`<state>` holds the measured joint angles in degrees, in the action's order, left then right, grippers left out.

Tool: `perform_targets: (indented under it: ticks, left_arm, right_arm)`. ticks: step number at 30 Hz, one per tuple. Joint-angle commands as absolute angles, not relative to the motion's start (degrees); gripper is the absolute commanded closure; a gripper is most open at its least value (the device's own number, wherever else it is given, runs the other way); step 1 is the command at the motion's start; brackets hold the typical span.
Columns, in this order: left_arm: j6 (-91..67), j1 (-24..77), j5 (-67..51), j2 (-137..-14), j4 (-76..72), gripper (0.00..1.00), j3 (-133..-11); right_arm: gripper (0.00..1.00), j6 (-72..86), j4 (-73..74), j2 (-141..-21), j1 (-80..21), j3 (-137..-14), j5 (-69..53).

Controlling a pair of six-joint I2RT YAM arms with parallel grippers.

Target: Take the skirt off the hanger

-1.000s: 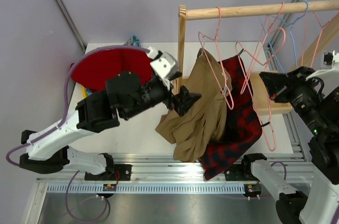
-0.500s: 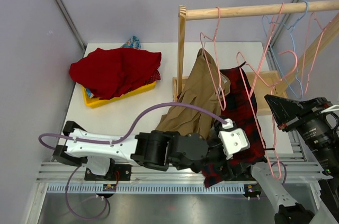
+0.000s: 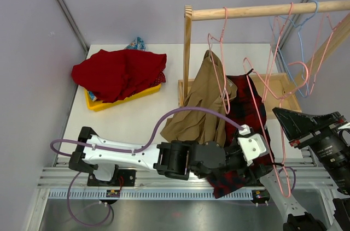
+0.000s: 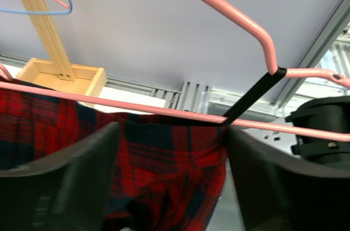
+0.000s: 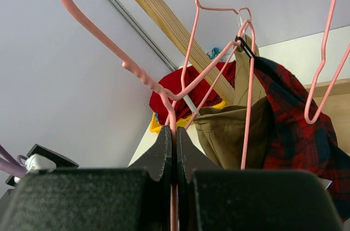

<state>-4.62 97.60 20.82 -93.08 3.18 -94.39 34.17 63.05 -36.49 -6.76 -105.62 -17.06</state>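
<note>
The left pincer (image 4: 172,157) has swung across; its wide jaws now straddle the plaid skirt (image 4: 65,116). The right pincer (image 5: 174,152) clamps the pink hanger (image 5: 171,117), so pulling can start.

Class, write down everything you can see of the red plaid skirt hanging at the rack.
The plaid skirt is soft woven cloth, red checked with dark blue-black. It hangs crumpled from a pink hanger, and its lower folds reach toward the near edge of the table. A tan garment overlaps it on the left. The left gripper has its jaws open, one on either side of the skirt's top edge, just under the hanger's bar.
</note>
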Motion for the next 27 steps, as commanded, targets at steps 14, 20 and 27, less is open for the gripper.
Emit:
perform_targets:
  ticks: [14,20,27]
  left_arm:
    - [-5.2,97.7,12.8,-91.0,-7.0,1.00,-91.1]
    - [-3.0,99.3,12.8,-91.9,1.6,1.00,-97.4]
    - [-1.4,101.9,13.2,-94.1,5.6,1.00,-101.3]
  right_arm:
    - [1.00,37.1,48.3,-32.3,-6.9,-97.2,-16.5]
    - [1.00,31.6,43.7,-30.9,-6.9,-88.2,-12.0]
    - [1.00,28.0,35.7,-30.3,-6.9,-82.8,-4.8]
